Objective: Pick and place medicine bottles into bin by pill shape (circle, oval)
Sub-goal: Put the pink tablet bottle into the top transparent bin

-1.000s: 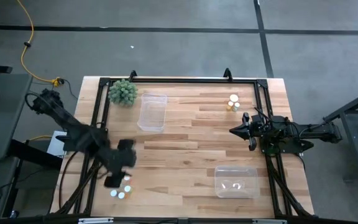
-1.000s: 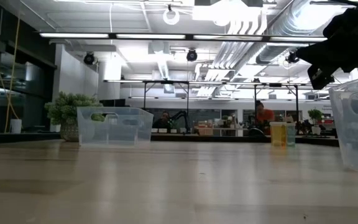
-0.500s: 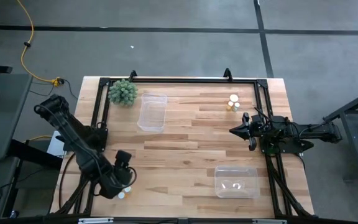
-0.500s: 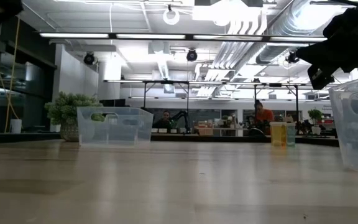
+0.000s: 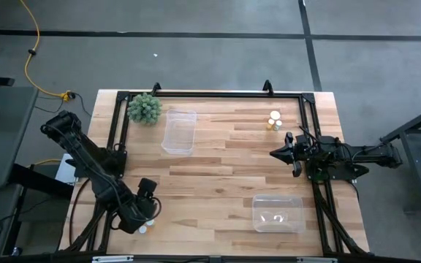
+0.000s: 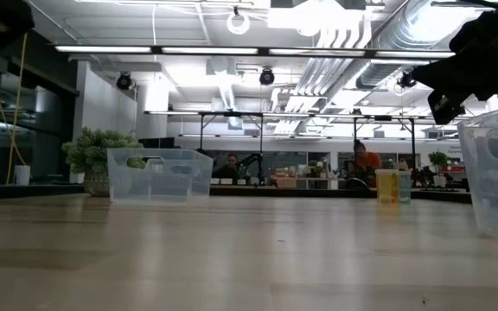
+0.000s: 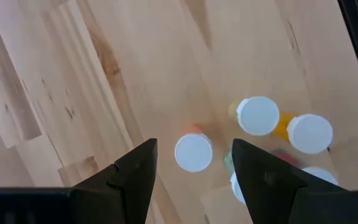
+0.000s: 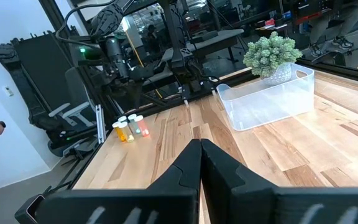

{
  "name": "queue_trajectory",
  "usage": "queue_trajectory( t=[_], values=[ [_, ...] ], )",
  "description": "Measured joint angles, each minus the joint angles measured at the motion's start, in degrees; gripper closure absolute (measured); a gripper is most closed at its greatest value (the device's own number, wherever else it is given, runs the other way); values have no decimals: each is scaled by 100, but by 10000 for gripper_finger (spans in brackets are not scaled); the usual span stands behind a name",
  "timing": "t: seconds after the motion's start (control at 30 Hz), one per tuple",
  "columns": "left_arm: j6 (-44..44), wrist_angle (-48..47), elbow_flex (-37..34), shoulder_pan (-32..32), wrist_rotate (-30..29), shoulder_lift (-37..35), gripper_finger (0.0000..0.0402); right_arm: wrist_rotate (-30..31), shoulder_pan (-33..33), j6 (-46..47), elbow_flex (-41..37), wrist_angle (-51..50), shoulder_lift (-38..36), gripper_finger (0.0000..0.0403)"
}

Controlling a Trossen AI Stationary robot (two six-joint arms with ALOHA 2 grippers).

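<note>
Near the table's front left corner stands a cluster of medicine bottles (image 7: 257, 116) with white caps. My left gripper (image 7: 192, 147) hangs over the cluster (image 5: 146, 225), pointing down and open. Its fingers stand on either side of a reddish bottle (image 7: 193, 155) without touching it. A second group of bottles (image 5: 273, 120) stands at the far right. One clear bin (image 5: 179, 131) sits at the far middle, another (image 5: 278, 213) at the near right. My right gripper (image 8: 199, 152) is shut and level at the right edge (image 5: 278, 153).
A green spiky plant (image 5: 144, 108) stands at the far left corner beside the far bin. A black frame (image 5: 210, 93) runs along the table's edges. Bare wood lies between the two bins. People sit in the room beyond the table (image 6: 367, 160).
My left gripper has come down and toward the table's near edge, over the front-left bottle cluster, rolling a little as it went. It has then held almost still. Its fingers have stayed open. No bottle has moved.
</note>
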Motion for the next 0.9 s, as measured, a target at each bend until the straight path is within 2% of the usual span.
queue_trajectory(
  t=[0.43,0.9],
  values=[
    [140,139,-175,296,267,33,204,-1,0,0,2,1,0,402],
    [-12,561,-430,304,460,33,204,-1,-2,0,1,1,0,402]
  ],
)
